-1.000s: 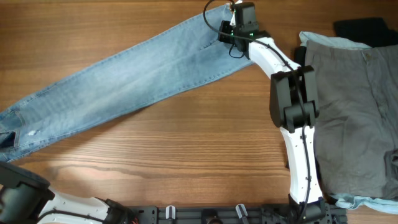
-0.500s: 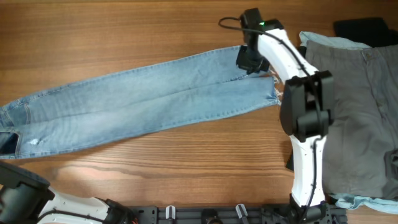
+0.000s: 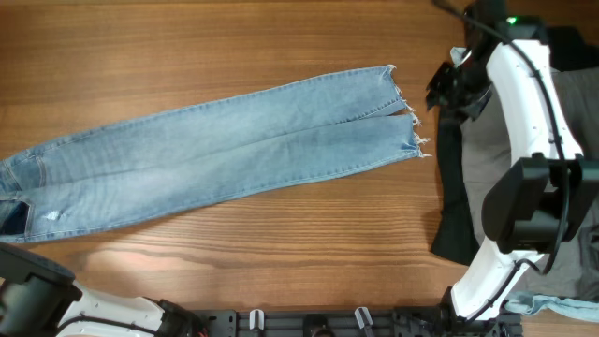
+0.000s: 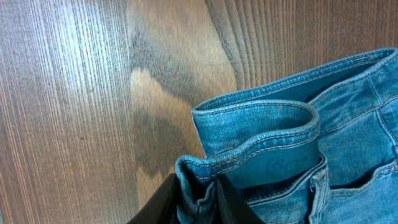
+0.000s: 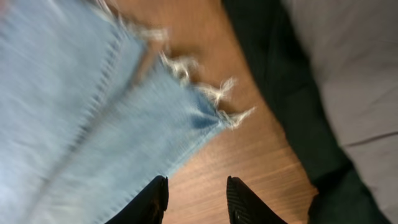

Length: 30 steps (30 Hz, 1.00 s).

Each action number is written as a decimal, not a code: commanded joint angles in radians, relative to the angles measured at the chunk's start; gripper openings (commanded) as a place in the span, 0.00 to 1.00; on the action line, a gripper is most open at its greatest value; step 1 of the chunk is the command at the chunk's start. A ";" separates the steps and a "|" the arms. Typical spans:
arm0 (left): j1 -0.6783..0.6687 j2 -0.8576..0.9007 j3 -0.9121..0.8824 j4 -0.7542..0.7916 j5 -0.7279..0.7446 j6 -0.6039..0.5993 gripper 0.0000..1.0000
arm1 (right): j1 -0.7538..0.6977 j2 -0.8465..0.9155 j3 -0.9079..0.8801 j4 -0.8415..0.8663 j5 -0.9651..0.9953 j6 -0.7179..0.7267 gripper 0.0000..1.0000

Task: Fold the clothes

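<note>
Jeans (image 3: 215,150): laid flat lengthwise on table (image 3: 281,253), legs side by side, frayed hems rightward, apparently spread for folding. Left gripper (image 4: 193,202): clamped on waistband, anchoring that end. Right gripper (image 5: 198,202): fingers apart, empty, above bare wood between hems and black garment (image 3: 454,206); grey-khaki trousers (image 3: 473,173) beyond.

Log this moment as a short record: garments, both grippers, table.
jeans: light-blue, laid flat, legs together, frayed hems toward the right
left gripper: shut on the jeans' waistband
right gripper: open, empty, over bare wood just past the hems
grey trousers: table's right side, under the right arm
black garment: along the trousers' left edge
table: wooden
</note>
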 commanded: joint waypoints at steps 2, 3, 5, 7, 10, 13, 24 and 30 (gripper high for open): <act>-0.008 0.009 0.005 -0.003 -0.005 0.011 0.21 | -0.005 0.023 -0.196 0.071 -0.124 -0.059 0.40; -0.008 0.009 0.005 -0.003 -0.005 0.011 0.22 | -0.011 0.023 -0.239 0.097 -0.158 -0.068 0.43; -0.008 0.009 0.005 -0.003 -0.005 0.011 0.23 | -0.021 0.023 -0.317 0.167 -0.196 -0.074 0.48; -0.008 0.009 0.005 -0.003 -0.005 0.011 0.23 | -0.026 0.023 -0.385 0.253 -0.225 -0.073 0.50; -0.008 0.009 0.005 -0.006 -0.002 0.011 0.24 | -0.026 0.023 -0.446 0.393 -0.227 -0.039 0.50; -0.008 0.009 0.005 -0.013 -0.002 0.011 0.25 | -0.026 0.023 -0.468 0.466 -0.208 -0.031 0.50; -0.008 0.009 0.005 -0.027 -0.002 0.011 0.25 | -0.026 0.023 -0.496 0.468 -0.151 -0.026 0.29; -0.008 0.009 0.005 -0.027 -0.002 0.011 0.26 | -0.048 0.007 -0.496 0.487 -0.163 -0.060 0.29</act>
